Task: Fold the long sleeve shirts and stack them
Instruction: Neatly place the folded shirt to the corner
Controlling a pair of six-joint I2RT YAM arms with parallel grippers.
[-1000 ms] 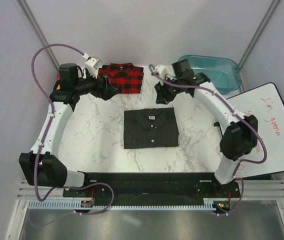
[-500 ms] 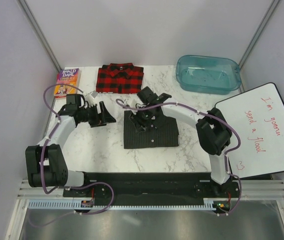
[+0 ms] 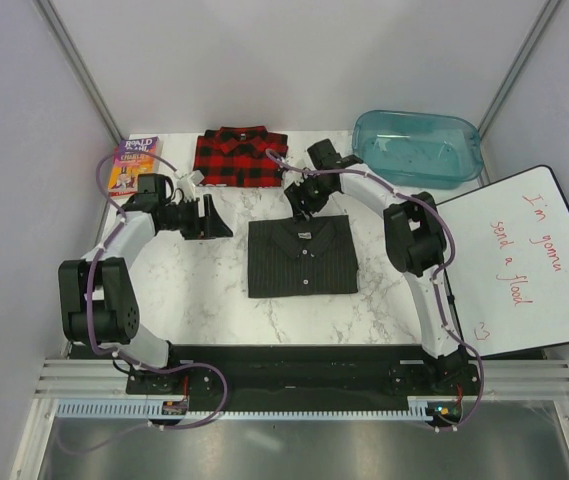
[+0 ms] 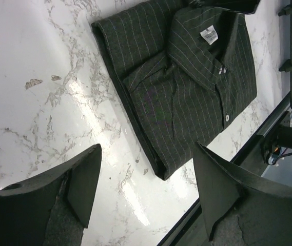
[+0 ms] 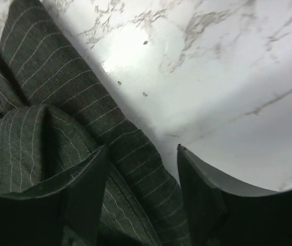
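1. Since half a second ago, your right gripper (image 3: 302, 200) has moved down to the charcoal pinstripe shirt's far edge. It now sits at the middle of that edge. The left gripper (image 3: 214, 220) has barely shifted, and both shirts lie as before.
2. Top view:
   - The charcoal pinstripe shirt lies folded and flat at mid-bench, collar toward the far edge.
   - The plaid shirt (image 3: 241, 158) lies folded at the far edge, left of centre, well apart from the other shirt.
   - A book (image 3: 136, 163) is in the far left corner and a teal bin (image 3: 416, 118) in the far right corner.
   - A whiteboard (image 3: 534, 260) lies along the right edge.
   - The left gripper hangs over bare bench (image 3: 194, 290), left of the charcoal shirt.
3. Left wrist view: the left gripper (image 4: 147, 154) is spread wide with nothing between its fingers (image 4: 84, 184). The charcoal pinstripe shirt (image 4: 187, 77) is ahead of it, with its collar label (image 4: 210, 36) showing.
4. Right wrist view: the right gripper (image 5: 141, 148) is spread and gripping nothing. One of its fingers (image 5: 84, 195) is over the charcoal pinstripe shirt (image 5: 58, 102) and the other over bare marble. You cannot tell whether it touches the cloth.
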